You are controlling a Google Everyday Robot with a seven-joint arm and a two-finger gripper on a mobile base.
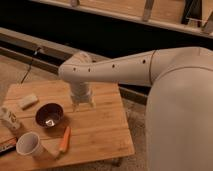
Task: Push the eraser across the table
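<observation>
Lying flat near the far left corner of the table [102,127], the eraser [27,101] shows as a small pale block, set slightly askew to the planks and touching nothing; its surface detail is too soft to make out. Nearer the camera and to its right sits a dark round bowl [49,115] with a pale glint in its bottom, and what that glint is cannot be told. Just right of the bowl, above the middle of the light bamboo top, the gripper [83,105] hangs pointing straight down from a white ribbed wrist; it holds nothing that can be seen, it is partly open, and whether its tip touches the wood is unclear. It is well apart from the eraser, with the bowl between them. An orange carrot [65,139] lies lengthwise in front of the bowl, and beside it a white mug [29,144] stands upright, mouth up. At the left edge stands a small white patterned object [9,119], not identifiable, and below it a dark and orange item [5,147] is cut off by the frame. The white arm [115,67] reaches in from the right, where its bulky near section [180,115] hides the table's right-hand surroundings.
</observation>
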